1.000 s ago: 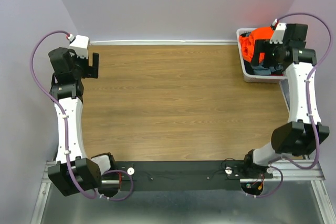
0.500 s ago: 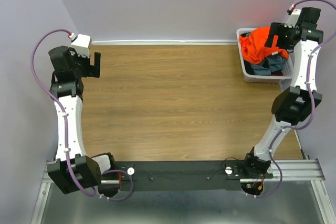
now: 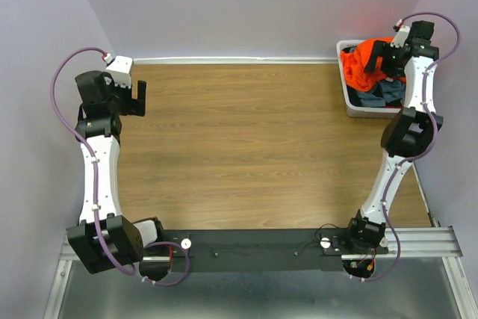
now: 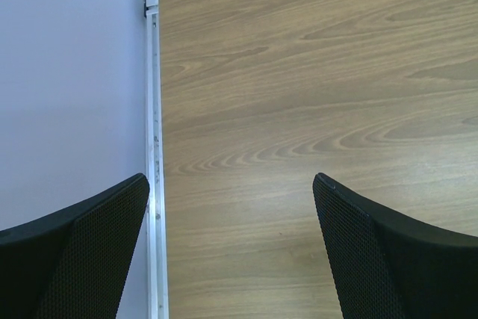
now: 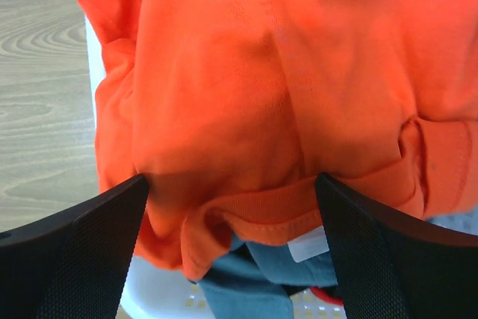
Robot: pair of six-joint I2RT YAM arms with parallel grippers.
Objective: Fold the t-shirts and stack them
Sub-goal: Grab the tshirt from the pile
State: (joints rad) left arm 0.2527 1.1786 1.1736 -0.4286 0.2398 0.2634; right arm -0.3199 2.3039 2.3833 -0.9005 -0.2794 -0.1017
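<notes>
Crumpled orange-red t-shirt (image 5: 284, 95) atop slate-grey t-shirt (image 5: 246, 283) in basket (image 3: 371, 113)

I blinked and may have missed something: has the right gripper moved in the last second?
Yes. The right gripper edged toward the far end of the white basket, over the orange t-shirt.
</notes>
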